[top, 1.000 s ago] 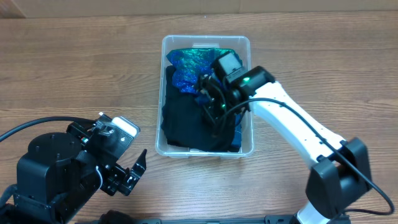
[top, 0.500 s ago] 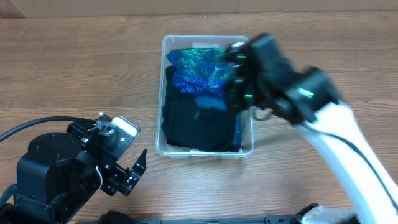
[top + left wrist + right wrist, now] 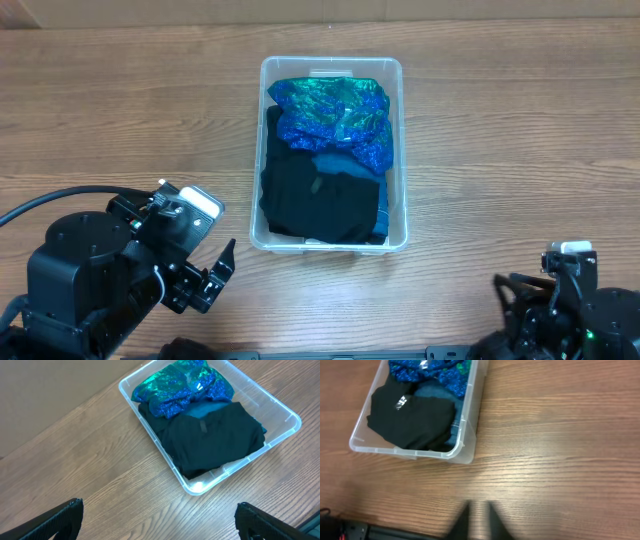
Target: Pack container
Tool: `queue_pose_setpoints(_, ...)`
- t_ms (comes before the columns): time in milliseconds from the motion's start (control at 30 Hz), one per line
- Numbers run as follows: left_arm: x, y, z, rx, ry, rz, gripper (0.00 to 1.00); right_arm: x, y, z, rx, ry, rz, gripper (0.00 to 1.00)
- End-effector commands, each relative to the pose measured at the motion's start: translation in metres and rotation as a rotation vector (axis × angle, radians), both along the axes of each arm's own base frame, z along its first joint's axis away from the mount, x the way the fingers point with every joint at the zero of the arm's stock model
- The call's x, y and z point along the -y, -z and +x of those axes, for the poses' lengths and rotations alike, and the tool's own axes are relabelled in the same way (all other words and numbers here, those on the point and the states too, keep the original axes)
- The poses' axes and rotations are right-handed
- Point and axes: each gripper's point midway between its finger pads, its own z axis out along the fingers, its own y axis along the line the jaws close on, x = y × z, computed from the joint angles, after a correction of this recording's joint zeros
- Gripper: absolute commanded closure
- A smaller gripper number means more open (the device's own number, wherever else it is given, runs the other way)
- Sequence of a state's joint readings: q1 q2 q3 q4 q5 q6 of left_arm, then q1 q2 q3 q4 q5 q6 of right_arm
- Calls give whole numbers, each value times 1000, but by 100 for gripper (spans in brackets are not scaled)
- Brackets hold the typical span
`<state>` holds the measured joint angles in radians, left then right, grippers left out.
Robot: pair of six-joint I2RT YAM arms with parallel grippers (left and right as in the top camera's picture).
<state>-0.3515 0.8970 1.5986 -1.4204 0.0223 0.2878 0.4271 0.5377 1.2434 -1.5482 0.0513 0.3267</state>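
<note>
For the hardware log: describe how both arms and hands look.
Left arm: bulky black housing, pale camera block, black cable looping off-left. Left hand: black, angular fingers. Right arm: black, small white block on top. Right hand: dark, slim, blurred.

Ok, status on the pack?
Left gripper open, empty. Right gripper blurred, state unclear. Clear rectangular plastic container holds black folded garment and shiny blue-green garment. Both grippers apart from it.

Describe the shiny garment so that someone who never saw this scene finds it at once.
On the wooden table stands a clear plastic container. Inside it, at the end away from the arms, lies a crumpled garment of glittering blue and green. The black garment beside it is plain and folded flat; only this one sparkles.
</note>
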Motion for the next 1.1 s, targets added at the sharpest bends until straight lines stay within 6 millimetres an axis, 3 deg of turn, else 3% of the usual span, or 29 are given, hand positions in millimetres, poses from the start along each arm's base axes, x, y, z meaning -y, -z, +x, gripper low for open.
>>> queue_pose_setpoints(0, -1, -1, 0, 2, -17, -10, 0, -20, -3, -8, -38, -49, 120, 0)
queue_pose_setpoints(300, -1, -1, 0, 2, -17, -10, 0, -21, -4, -8, -39, -45, 135, 0)
queue_pose_setpoints(367, -1, -1, 0, 2, -17, -10, 0, -21, -27, 21, 133, -44, 108, 0)
queue_pose_setpoints(400, -1, -1, 0, 2, -17, -10, 0, -27, -35, 38, 257, -126, 39, 0)
queue_pose_setpoints(433, -1, -1, 0, 2, -17, -10, 0, -30, -32, 48, 315, -166, -16, 0)
queue_pose_setpoints(500, -1, -1, 0, 2, -17, -10, 0, -29, -4, 71, 367, -193, -97, 0)
queue_pose_setpoints(600, -1, -1, 0, 2, -17, -10, 0, -19, 52, 98, 437, -167, -179, 0)
queue_pose_setpoints(700, -1, -1, 0, 2, -17, -10, 0, -18, 104, 109, 516, -202, -266, 0)
queue_pose_setpoints(767, -1, -1, 0, 2, -17, -10, 0, -14, 127, 114, 532, -174, -281, 0)
queue_pose_setpoints(900, -1, -1, 0, 2, -17, -10, 0, -2, 150, 119, 566, -95, -295, 0)
queue_pose_setpoints(1067, -1, -1, 0, 2, -17, -10, 0, 20, 139, 121, 598, 24, -323, 0)
